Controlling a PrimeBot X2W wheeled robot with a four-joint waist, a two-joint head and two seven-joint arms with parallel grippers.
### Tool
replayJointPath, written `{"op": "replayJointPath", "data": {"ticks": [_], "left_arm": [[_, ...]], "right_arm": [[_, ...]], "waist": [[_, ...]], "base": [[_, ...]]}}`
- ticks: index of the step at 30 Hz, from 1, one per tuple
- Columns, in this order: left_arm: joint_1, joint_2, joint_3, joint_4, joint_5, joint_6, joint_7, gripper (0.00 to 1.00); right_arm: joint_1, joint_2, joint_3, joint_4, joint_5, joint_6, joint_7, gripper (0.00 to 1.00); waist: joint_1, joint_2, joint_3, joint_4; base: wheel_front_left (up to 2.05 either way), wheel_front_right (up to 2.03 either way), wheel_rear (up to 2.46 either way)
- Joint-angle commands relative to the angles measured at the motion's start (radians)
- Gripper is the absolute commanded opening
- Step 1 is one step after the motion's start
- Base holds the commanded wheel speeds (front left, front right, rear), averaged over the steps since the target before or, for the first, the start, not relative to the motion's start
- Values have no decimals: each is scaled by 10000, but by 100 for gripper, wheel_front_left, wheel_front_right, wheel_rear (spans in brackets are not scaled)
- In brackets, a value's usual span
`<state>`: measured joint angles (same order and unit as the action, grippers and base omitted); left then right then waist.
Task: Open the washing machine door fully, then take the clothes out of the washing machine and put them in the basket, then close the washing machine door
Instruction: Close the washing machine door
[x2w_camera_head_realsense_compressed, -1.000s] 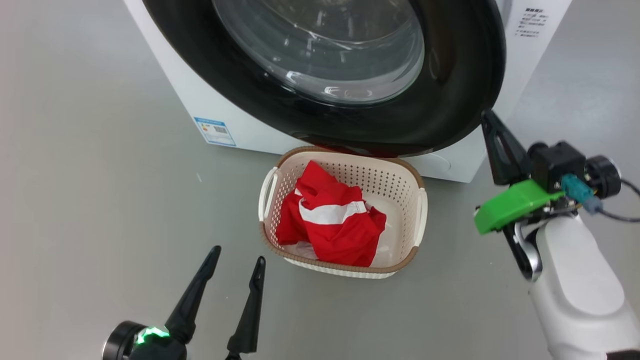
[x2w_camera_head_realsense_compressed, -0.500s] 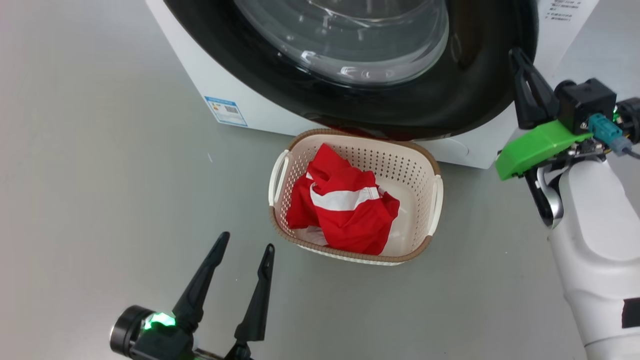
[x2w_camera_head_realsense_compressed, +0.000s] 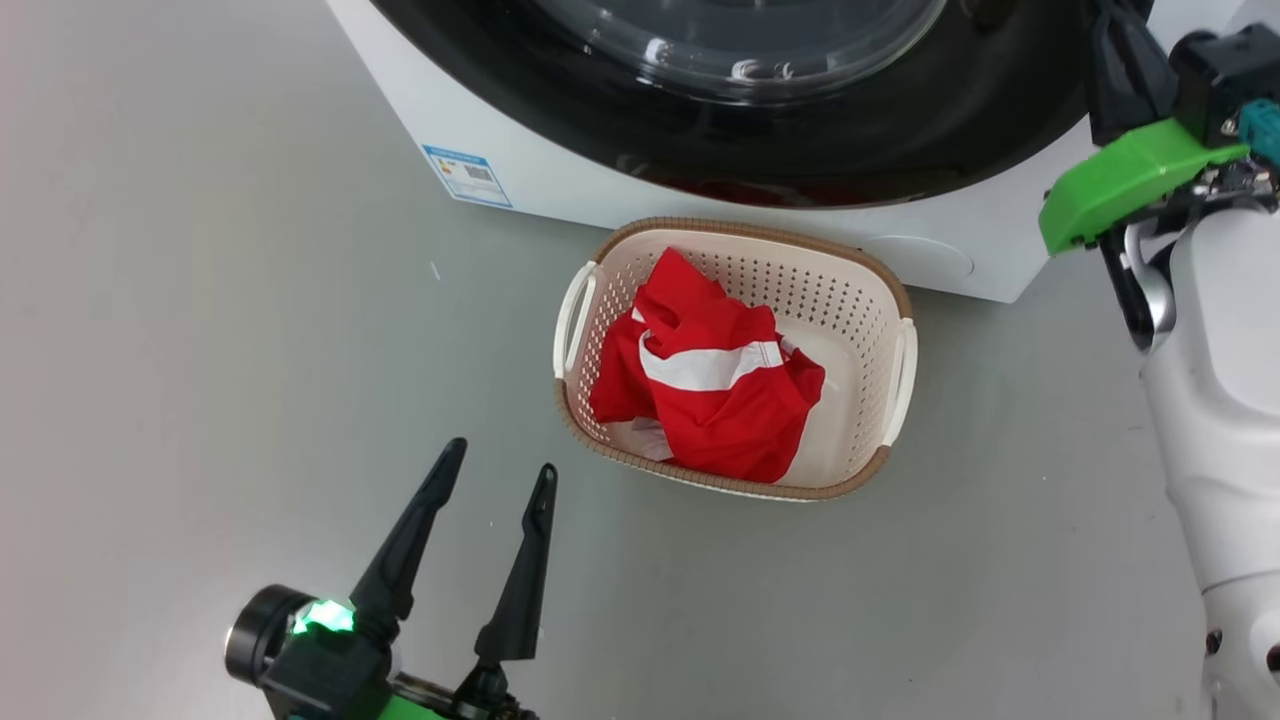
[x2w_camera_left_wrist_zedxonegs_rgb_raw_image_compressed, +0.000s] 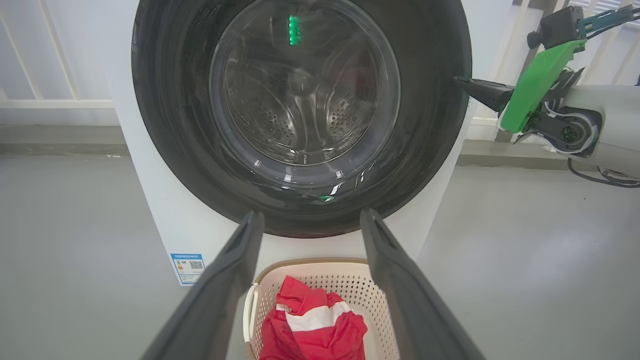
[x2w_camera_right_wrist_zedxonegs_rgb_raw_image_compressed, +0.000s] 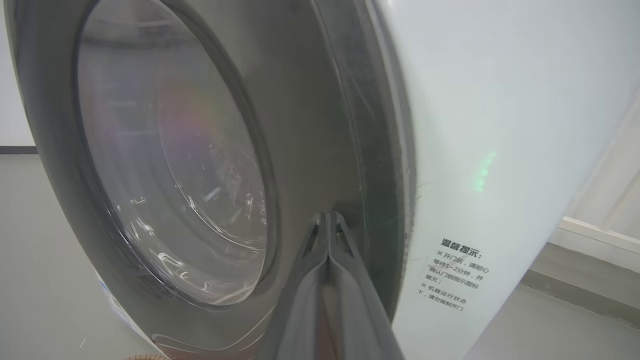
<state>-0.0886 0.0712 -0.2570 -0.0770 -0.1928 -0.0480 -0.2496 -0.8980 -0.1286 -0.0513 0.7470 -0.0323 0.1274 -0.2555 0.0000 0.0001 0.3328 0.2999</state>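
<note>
— Grippers, how many?
— Two: left gripper spread wide, holding nothing, high over grey floor near basket; right gripper pinched fully together, empty, tips at black rim of washing machine door.
— Everything else, counted?
— One washing machine, one door, one basket on floor just before it, one bundle of clothes inside, red with white stripe.
— Differences between views?
— Left wrist: perforated drum behind glass. Right wrist: printed notice on machine's side. Head: basket from above, two handles.
</note>
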Motion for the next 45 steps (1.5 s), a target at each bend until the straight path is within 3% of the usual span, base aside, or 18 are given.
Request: {"op": "replayJointPath", "data": {"ticks": [1, 14, 28, 30, 34, 36, 37, 45], "left_arm": [[-207, 10, 341, -199, 72, -90, -122, 100], [-466, -134, 305, 42, -38, -248, -122, 100], [-429, -182, 596, -3, -97, -223, -122, 100], [-396, -188, 657, -13, -172, -223, -122, 100], [-306, -198, 806, 47, -423, -125, -122, 100], [-260, -201, 886, 108, -520, -25, -122, 100], [-236, -203, 897, 143, -565, -8, -122, 100], [-104, -208, 1221, 119, -634, 393, -122, 100]], "right_arm": [[-482, 42, 87, -97, -164, 33, -62, 0], [-1604, -37, -235, 869, -780, 33, -62, 0], [-827, 429, 44, 233, -393, 33, -62, 0], [-523, 501, 143, 85, -248, 33, -62, 27], [165, 620, 332, -254, 74, 33, -62, 62], [539, 668, 438, -419, 248, 33, -62, 91], [718, 688, 490, -507, 327, 33, -62, 100], [2156, 768, 861, -1422, 900, 33, -63, 100]], "waist": [[0, -1, 108, 60], [0, -1, 380, 214], [0, -1, 39, -263], [0, -1, -79, -401], [0, -1, -388, -700], [0, -1, -555, -863], [0, -1, -635, -941], [0, -1, -1178, -1502]], "base": [[0, 0, 0], [0, 0, 0], [0, 0, 0], [0, 0, 0], [0, 0, 0], [0, 0, 0], [0, 0, 0], [0, 0, 0]]}}
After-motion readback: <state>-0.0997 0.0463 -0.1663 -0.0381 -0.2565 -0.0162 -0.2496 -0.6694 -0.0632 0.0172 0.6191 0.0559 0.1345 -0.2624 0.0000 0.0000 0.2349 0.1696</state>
